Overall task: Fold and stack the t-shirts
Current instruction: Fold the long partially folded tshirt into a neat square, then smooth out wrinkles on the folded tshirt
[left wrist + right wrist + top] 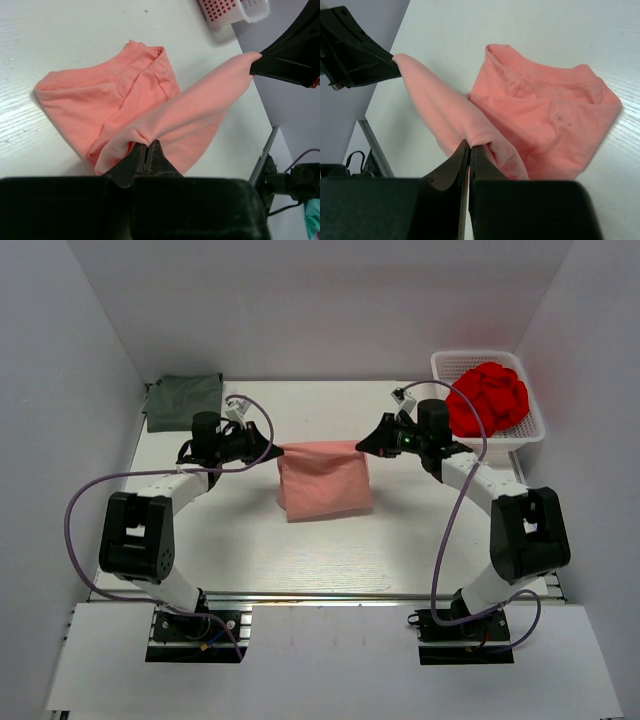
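Observation:
The salmon-pink t-shirt (322, 480) is stretched between my two grippers above the middle of the table, its lower part resting on the tabletop. My left gripper (276, 451) is shut on its left top corner, and my right gripper (362, 448) is shut on its right top corner. Seen from the left wrist, the salmon-pink t-shirt (125, 100) bunches at the left gripper (146, 145). From the right wrist, the same shirt (545, 120) pinches into the right gripper (470, 145). The dark grey-green t-shirt (184, 400) lies folded at the table's back left corner.
A white basket (528, 430) at the back right holds a crumpled red cloth (488, 396). White walls close the table in at the back and both sides. Purple cables loop out from both arms.

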{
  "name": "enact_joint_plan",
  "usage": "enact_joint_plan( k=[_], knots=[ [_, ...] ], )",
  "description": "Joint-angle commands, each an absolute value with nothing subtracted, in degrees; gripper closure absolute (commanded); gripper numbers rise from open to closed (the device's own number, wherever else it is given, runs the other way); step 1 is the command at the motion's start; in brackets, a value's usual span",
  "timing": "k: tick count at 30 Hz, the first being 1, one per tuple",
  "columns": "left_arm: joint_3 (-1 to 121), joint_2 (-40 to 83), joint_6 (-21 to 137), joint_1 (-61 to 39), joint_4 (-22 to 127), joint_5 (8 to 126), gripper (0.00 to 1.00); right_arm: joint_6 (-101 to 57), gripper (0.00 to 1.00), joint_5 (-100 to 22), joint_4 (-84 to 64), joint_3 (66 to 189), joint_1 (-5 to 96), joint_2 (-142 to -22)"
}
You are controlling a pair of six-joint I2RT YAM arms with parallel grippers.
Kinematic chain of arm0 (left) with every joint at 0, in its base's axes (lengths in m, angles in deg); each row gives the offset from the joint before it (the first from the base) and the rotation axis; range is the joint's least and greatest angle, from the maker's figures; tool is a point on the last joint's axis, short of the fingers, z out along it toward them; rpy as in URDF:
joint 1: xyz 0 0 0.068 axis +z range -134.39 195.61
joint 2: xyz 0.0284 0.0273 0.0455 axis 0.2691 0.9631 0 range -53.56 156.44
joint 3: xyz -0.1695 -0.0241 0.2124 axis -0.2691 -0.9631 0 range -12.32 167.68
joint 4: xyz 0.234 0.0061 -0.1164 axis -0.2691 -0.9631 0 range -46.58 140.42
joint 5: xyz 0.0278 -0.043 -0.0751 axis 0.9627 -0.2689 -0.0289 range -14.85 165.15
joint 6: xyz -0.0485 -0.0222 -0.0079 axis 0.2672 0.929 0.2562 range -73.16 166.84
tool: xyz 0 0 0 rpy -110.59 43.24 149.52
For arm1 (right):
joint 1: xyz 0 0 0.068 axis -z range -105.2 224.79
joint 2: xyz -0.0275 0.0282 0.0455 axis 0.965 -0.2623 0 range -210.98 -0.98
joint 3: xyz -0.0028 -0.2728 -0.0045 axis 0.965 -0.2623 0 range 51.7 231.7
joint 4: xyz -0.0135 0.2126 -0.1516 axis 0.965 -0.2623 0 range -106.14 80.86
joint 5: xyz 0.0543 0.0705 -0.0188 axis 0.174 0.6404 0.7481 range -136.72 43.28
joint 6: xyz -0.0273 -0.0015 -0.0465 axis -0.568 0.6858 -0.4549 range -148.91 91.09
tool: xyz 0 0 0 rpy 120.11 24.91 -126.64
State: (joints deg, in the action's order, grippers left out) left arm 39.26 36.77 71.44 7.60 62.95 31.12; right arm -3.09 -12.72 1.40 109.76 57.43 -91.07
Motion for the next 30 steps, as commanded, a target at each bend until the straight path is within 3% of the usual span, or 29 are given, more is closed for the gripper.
enact_joint_plan(
  k=[1, 12, 15, 16, 17, 18, 21, 25, 30],
  knots=[
    [43.6, 39.2, 70.5, 9.1, 64.3, 31.7, 1.0, -2.3, 1.0, -14.2, 3.1, 115.2, 58.4, -94.7],
    [54.2, 55.9, 73.3, 10.9, 66.6, 27.9, 0.99, -1.0, 1.0, -12.9, 2.5, 127.0, 61.0, -112.5],
    [56.5, 58.6, 73.9, 11.5, 66.6, 27.9, 0.59, -2.7, 0.76, -12.0, 1.1, 130.4, 61.2, -115.0],
    [57.0, 58.6, 73.9, 11.5, 66.6, 27.9, 0.2, -3.0, 0.45, -11.7, 0.4, 133.6, 61.3, -117.1],
    [57.6, 59.1, 73.9, 11.5, 66.0, 28.7, 0.01, -3.7, 0.2, -11.7, -0.3, 134.8, 61.3, -117.6],
    [59.0, 59.1, 73.9, 11.5, 65.1, 30.0, 0.0, -5.0, 0.1, -11.0, -3.3, 136.0, 61.3, -118.1],
    [59.6, 57.5, 72.6, 11.5, 62.3, 32.3, 0.0, -6.4, 0.1, -11.6, -4.7, 138.7, 60.9, -116.8],
    [58.4, 52.5, 69.8, 10.0, 59.6, 35.2, 0.0, -6.9, 0.1, -11.7, -4.3, 132.6, 60.4, -109.6],
    [53.1, 50.3, 72.3, 7.7, 67.1, 32.5, 0.0, -5.2, 0.1, -4.5, -1.9, 123.6, 57.8, -104.5]
  ],
)
